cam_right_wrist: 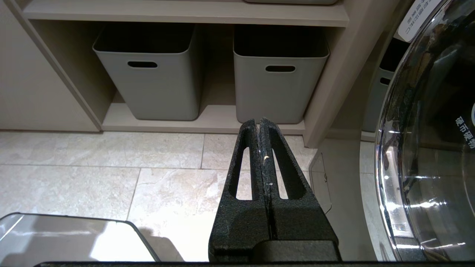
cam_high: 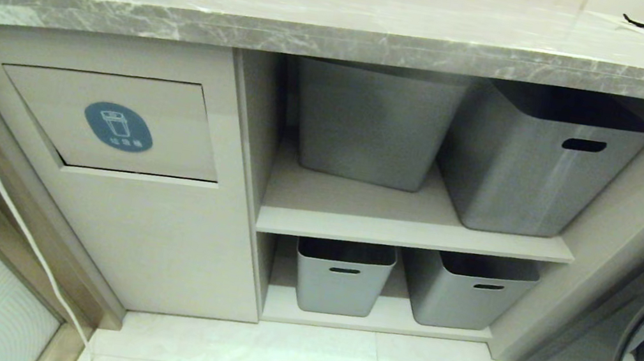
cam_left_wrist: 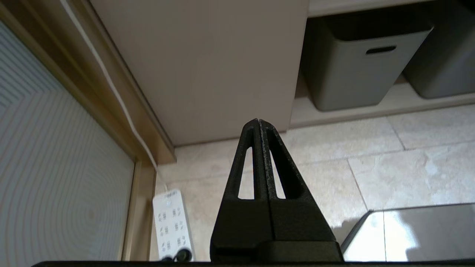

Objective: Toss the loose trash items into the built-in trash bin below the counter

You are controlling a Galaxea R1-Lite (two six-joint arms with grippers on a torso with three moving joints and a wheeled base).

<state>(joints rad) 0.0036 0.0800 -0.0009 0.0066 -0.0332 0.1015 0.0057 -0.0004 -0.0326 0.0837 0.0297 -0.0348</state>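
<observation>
From the head, the built-in trash bin (cam_high: 111,121) sits flap-closed under the counter (cam_high: 346,29), left of four grey tubs (cam_high: 531,162). The left gripper (cam_left_wrist: 258,122) hangs pinched together, empty, near the bin cabinet's base. The right gripper (cam_right_wrist: 258,122), likewise closed, faces the lower tubs.

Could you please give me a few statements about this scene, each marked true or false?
1. The left gripper holds a cardboard scrap. False: shut and empty.
2. The bin flap bears a round blue sticker. True.
3. The right gripper is open. False: shut.
4. Four grey tubs sit on the shelves. True.
5. Trash scraps lie on the counter. False: none in view.
</observation>
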